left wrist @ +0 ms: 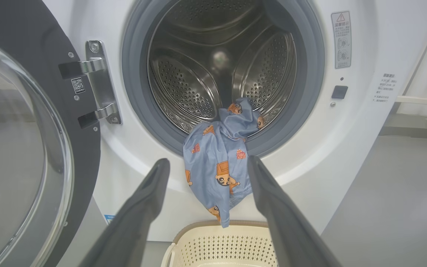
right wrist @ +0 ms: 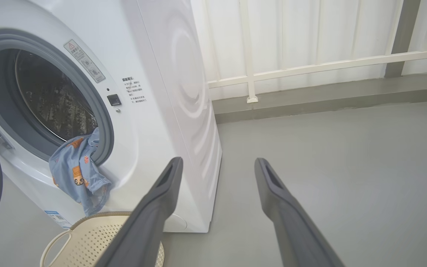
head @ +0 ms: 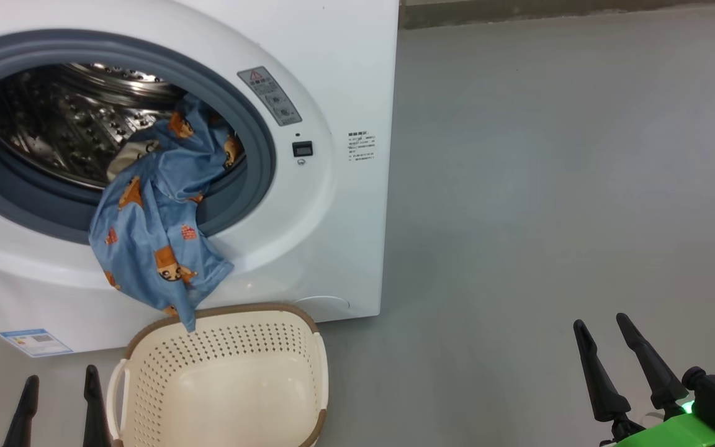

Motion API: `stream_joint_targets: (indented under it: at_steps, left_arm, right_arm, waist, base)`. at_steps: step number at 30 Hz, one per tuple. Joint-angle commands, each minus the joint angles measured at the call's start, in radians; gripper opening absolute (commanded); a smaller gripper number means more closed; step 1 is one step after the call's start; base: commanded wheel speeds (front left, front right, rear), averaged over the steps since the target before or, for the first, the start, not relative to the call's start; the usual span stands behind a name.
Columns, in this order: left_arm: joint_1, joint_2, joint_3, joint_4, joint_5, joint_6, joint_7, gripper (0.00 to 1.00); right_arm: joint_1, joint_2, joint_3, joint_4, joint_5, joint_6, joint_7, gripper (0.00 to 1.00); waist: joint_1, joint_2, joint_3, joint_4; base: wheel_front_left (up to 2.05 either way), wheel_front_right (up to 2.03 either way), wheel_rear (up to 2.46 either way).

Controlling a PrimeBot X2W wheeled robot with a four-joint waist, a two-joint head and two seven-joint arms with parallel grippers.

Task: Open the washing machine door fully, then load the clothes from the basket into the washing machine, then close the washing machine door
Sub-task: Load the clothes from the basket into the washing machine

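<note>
Left hand (head: pixel 61 374) spread, clothes (head: pixel 152 236) overhanging basket (head: pixel 239 347)

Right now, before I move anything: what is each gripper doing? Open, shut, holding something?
Left gripper: open, holding nothing.
Right gripper: open, holding nothing.

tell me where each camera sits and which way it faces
Head view: on the head, looking forward and down at the washing machine and the basket; left gripper lower left, right gripper lower right, both open.
Left wrist view: on the left wrist, aimed into the drum, the washing machine door open at left; own fingers frame the clothes.
Right wrist view: on the right wrist, facing the machine's side, floor and railing; own fingers spread.
Shared: all three show the clothes hanging from the drum over the basket.
</note>
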Motion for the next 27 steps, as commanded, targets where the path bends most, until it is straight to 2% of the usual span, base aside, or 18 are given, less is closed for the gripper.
stream_joint_targets:
  at_steps: [1, 15, 27]
  left_arm:
    - [-0.013, 0.015, 0.03, -0.02, 0.004, 0.001, -0.006, 1.0]
    - [-0.13, 0.046, 0.005, 0.063, -0.033, 0.001, -0.006, 1.0]
    - [-0.361, 0.107, -0.074, 0.278, -0.131, 0.001, -0.006, 1.0]
  right_arm:
    - [-0.01, -0.023, 0.018, -0.028, 0.011, 0.007, -0.008, 1.0]
    - [-0.079, 0.007, 0.023, -0.043, -0.005, 0.007, -0.008, 1.0]
    - [-0.156, 0.046, 0.024, -0.055, -0.025, 0.007, -0.008, 1.0]
  waist:
    - [0.0, -0.0001, 0.011, -0.004]
    - [0.0, -0.0001, 0.146, -0.032]
    - [0.0, -0.0001, 0.292, -0.047]
  base:
    - [0.0, 0.0, 0.0]
    - [0.0, 0.0, 0.0]
    - [0.0, 0.0, 0.0]
